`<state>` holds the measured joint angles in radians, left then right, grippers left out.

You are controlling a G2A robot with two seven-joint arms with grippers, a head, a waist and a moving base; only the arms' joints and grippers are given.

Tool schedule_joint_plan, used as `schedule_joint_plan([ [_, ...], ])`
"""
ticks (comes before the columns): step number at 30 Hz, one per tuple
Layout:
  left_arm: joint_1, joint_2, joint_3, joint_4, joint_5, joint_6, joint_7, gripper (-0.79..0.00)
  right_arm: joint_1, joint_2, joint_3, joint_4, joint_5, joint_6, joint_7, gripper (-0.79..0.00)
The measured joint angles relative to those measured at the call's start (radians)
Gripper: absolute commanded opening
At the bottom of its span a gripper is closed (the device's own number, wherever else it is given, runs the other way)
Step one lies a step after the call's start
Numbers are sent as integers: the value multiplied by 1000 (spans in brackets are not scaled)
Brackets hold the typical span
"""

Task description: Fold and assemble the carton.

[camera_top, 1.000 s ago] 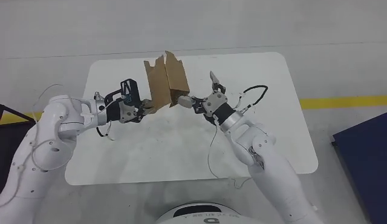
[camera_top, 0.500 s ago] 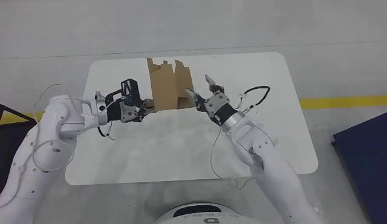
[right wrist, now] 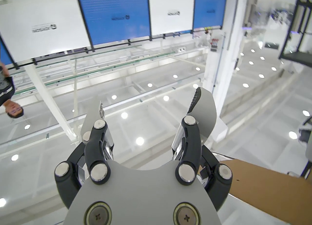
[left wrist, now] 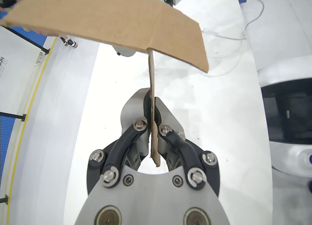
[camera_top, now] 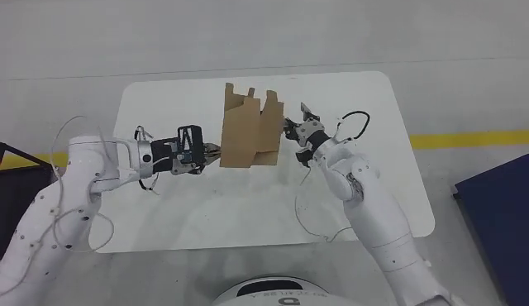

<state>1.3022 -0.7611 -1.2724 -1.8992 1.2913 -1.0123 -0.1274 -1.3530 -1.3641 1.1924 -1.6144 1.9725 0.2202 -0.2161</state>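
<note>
Left claw is clenched tight on a thin flap of the carton. It holds the carton up in the air over the middle of the table, so the carton does not rest on the table top. In the left wrist view the flap stands on its edge between the dark pads of the left claw. A wide brown panel of the carton spreads across the far end of the flap, like the top of a letter T. The white table lies below it.

The right claw is spread wide with nothing in it. It sits over the table a bit right of the middle, just beside the carton. I cannot tell if it touches the carton. In its own wrist view the right claw points up at the ceiling lights. A brown bit of the carton shows by its base.

One second ago the carton hung more to the left over the table and looked narrow from above. The right claw was then at the carton's near corner. Half a second ago the carton looked wider. Now it has swung over to the table's middle and shows a big flat face to the top camera. The left arm has stretched further in over the table. The right claw has gone further toward the table's back and right.
</note>
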Motion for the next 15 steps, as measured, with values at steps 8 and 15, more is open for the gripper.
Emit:
schedule_joint_plan([
  [8,-44,34,27,85,78,0,204,-785,3,0,20,19,149,206,129,-129],
  [15,-65,19,56,206,-157,29,169,-785,-20,1,14,-49,70,189,199,-102],
])
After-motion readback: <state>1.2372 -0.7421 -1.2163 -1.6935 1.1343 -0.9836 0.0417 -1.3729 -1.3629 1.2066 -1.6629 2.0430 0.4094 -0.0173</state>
